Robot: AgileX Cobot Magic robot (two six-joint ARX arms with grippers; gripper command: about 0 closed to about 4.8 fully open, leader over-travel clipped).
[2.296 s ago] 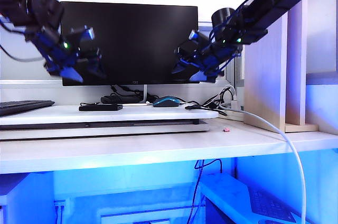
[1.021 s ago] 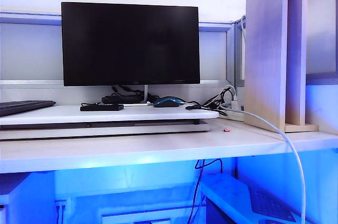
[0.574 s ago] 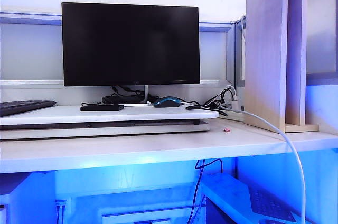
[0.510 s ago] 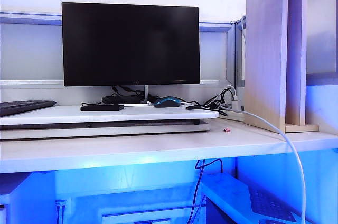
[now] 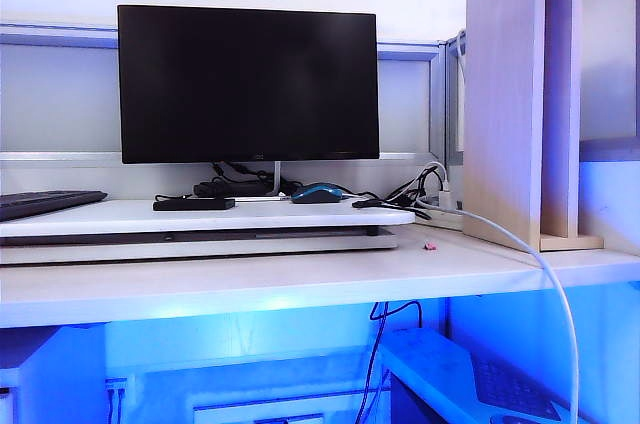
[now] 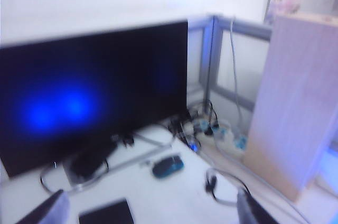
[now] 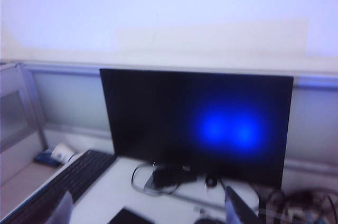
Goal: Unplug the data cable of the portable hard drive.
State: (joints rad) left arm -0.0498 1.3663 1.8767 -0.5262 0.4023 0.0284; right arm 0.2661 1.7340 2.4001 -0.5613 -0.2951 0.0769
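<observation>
Both grippers' fingers spread open, empty, high above the portable hard drive.

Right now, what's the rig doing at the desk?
Nothing is being handled. Both arms are out of the exterior view; the left claw and right claw hang open above the desk, empty. The hard drive lies flat on the white riser under the monitor, left of the mouse. Whether its cable is unplugged can't be told.
</observation>
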